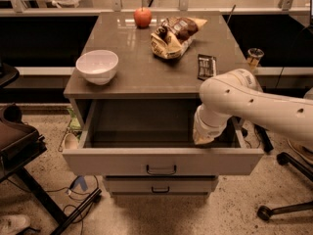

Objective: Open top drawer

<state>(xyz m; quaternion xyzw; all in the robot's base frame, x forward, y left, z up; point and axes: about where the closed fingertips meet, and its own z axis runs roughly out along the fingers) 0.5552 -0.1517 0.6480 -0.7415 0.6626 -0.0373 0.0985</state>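
The top drawer [117, 160] stands pulled far out of the grey-beige cabinet, its plain grey box open to view with nothing in it. Its small dark bar handle [161, 170] sits centred on the flat front panel. My white arm [254, 99] reaches in from the right and bends down into the drawer's right side. My gripper [204, 137] is at the arm's lower end, just behind the front panel and inside the drawer, away from the handle.
On the cabinet top [142, 80] lie a white bowl [97, 66], a red apple [143, 17], a snack bag [173, 35] and a dark bar [206, 65]. A shorter drawer front [160, 185] sits below. A chair [19, 141] stands at the left, chair wheels [266, 212] at the right.
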